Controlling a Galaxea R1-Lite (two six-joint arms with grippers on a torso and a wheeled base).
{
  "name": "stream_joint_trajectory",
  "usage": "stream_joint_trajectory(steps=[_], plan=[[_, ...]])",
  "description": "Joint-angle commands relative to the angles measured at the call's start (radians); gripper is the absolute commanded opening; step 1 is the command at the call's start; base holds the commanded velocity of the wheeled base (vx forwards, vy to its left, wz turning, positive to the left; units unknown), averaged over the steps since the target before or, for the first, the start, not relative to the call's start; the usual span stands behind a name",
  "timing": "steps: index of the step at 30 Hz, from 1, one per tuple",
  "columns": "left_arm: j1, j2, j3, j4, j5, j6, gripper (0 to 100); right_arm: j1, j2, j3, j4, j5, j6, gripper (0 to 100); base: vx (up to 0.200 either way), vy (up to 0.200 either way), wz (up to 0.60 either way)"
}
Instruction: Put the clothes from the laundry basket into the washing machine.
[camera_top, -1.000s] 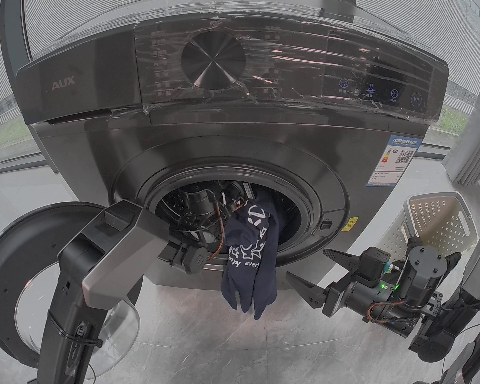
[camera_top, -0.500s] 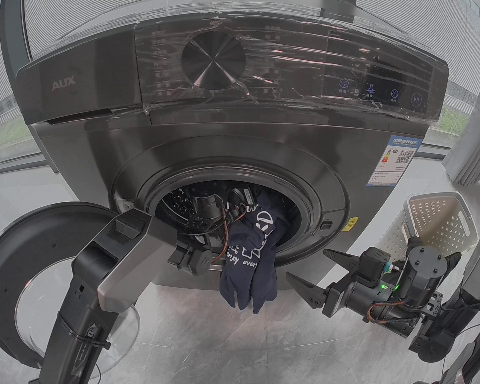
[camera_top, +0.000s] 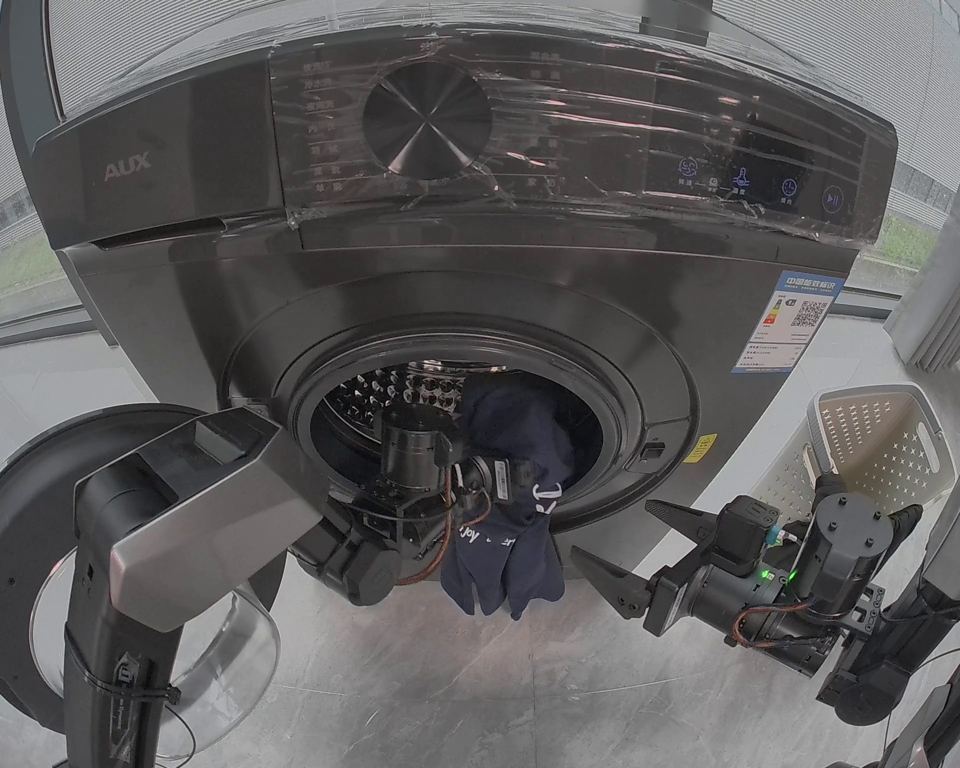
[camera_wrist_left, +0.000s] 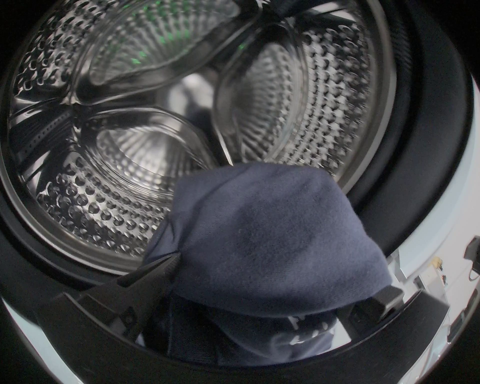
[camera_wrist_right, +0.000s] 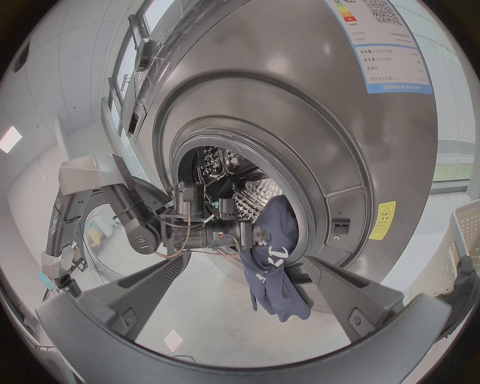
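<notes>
A navy garment (camera_top: 505, 560) with white print lies over the lower lip of the washing machine's round opening (camera_top: 640, 400). Its top is heaped just inside the mouth and its lower part hangs down outside. My left gripper (camera_top: 525, 480) sits at the mouth, right against the cloth. In the left wrist view the garment (camera_wrist_left: 270, 235) mounds between the spread fingers (camera_wrist_left: 150, 280), with the steel drum (camera_wrist_left: 150, 150) behind. My right gripper (camera_top: 612, 530) hovers open and empty, low and to the right of the opening. The white laundry basket (camera_top: 880, 440) stands on the floor at far right.
The machine's round door (camera_top: 50, 520) stands swung open at lower left, behind my left arm. Grey tiled floor (camera_top: 450, 690) lies in front of the machine. Dark cloth shows in the basket (camera_wrist_right: 467, 230) in the right wrist view.
My left arm has drawn back out of the drum and dropped lower. The garment's top now rests heaped in the opening and its hanging part hangs about as low as before. The right arm has stayed still.
</notes>
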Motion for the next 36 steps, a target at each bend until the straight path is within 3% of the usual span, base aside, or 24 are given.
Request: stream_joint_trajectory(steps=[1, 8, 15, 16, 22, 25, 27, 28, 36], plan=[[-0.036, -0.056, 0.061, 0.011, -0.014, 0.007, 100, -0.001, 0.003, 0.005, 0.0, 0.0, 0.001, 100, 0.0, 0.0, 0.0], [-0.041, -0.044, 0.117, 0.017, -0.063, 0.012, 100, 0.001, 0.006, 0.003, 0.0, 0.0, 0.001, 100, 0.0, 0.0, 0.0], [-0.027, 0.056, 0.074, 0.008, -0.056, 0.032, 100, 0.001, 0.006, 0.003, 0.0, 0.0, 0.001, 100, 0.0, 0.0, 0.0], [-0.027, 0.065, 0.07, 0.008, -0.056, 0.035, 0, 0.001, 0.006, 0.003, 0.0, 0.0, 0.001, 100, 0.0, 0.0, 0.0], [-0.013, 0.074, -0.015, 0.001, -0.043, 0.021, 0, 0.002, 0.006, 0.0, 0.0, 0.0, 0.001, 100, 0.0, 0.0, 0.0], [0.012, 0.076, -0.113, -0.034, 0.016, 0.013, 0, 0.004, 0.006, -0.003, 0.0, 0.0, 0.001, 100, 0.0, 0.0, 0.0], [0.012, 0.076, -0.113, -0.034, 0.016, 0.013, 0, 0.004, 0.006, -0.003, 0.0, 0.0, 0.001, 100, 0.0, 0.0, 0.0], [0.05, 0.085, -0.211, -0.064, 0.084, 0.013, 0, 0.004, 0.005, -0.003, 0.0, 0.0, 0.001, 100, 0.0, 0.0, 0.0], [0.116, 0.087, -0.352, -0.071, 0.121, 0.012, 0, 0.002, 0.005, -0.003, 0.0, 0.0, 0.001, 100, 0.0, 0.0, 0.0]])
